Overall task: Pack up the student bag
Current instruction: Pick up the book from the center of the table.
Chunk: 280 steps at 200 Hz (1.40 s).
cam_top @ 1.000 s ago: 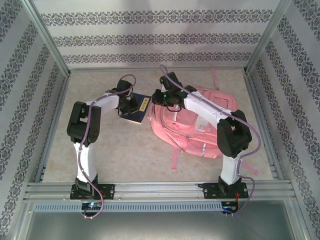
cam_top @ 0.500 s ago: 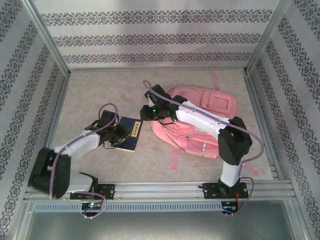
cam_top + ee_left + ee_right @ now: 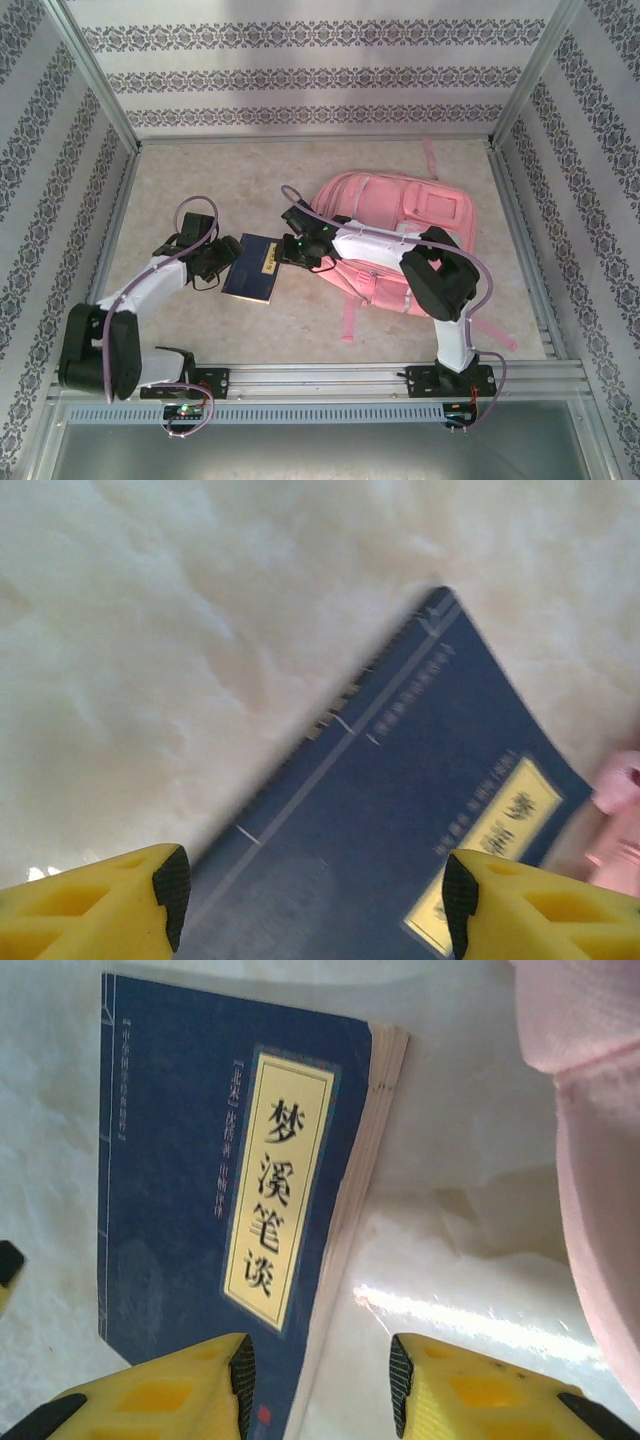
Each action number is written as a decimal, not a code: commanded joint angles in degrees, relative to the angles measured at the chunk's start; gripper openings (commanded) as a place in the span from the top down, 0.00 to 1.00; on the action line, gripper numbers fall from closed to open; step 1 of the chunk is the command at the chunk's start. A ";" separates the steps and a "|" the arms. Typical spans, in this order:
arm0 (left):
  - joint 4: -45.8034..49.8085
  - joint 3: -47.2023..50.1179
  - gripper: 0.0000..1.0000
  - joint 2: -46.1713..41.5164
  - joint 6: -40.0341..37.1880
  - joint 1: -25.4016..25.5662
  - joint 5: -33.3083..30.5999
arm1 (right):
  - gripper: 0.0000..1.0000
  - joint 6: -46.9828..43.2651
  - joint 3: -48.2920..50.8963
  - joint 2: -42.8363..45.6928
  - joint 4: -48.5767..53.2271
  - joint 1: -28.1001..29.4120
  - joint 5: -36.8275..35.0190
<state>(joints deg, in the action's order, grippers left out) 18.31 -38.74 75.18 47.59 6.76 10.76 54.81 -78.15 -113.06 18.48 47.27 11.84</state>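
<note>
Blue book (image 3: 250,268) lies flat beside the student bag (image 3: 375,195), apparently unheld.

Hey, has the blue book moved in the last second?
Yes. The book has slid toward the near rail, away from the back wall, and slightly left.

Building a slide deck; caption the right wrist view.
Open right gripper poised over page edge of the blue book, pink student bag alongside.
</note>
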 commanded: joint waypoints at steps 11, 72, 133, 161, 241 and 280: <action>-5.21 1.04 0.31 3.07 -2.55 -2.02 1.38 | 0.57 5.00 -2.09 -4.54 -3.99 0.02 0.65; -9.13 2.98 0.32 8.20 -1.10 -2.05 4.97 | 0.60 3.43 -5.90 -10.51 -2.92 0.12 3.17; -15.55 4.93 0.38 13.81 1.05 -1.23 11.56 | 0.72 -0.36 -10.70 -12.16 -0.53 0.55 6.27; -15.89 4.59 0.41 13.97 1.00 0.12 12.01 | 0.74 -1.47 -11.61 -10.79 -0.13 0.55 7.17; -17.42 4.75 0.44 15.92 1.49 0.92 13.79 | 0.72 -1.95 -13.82 -10.98 -0.80 1.05 10.92; -17.58 4.66 0.46 15.88 1.83 1.66 14.20 | 0.91 -1.98 -15.62 -12.69 -0.80 1.33 11.66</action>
<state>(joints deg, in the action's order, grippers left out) 11.53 -36.45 84.44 48.01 4.43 14.33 52.99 -91.42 -124.57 19.20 47.18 20.73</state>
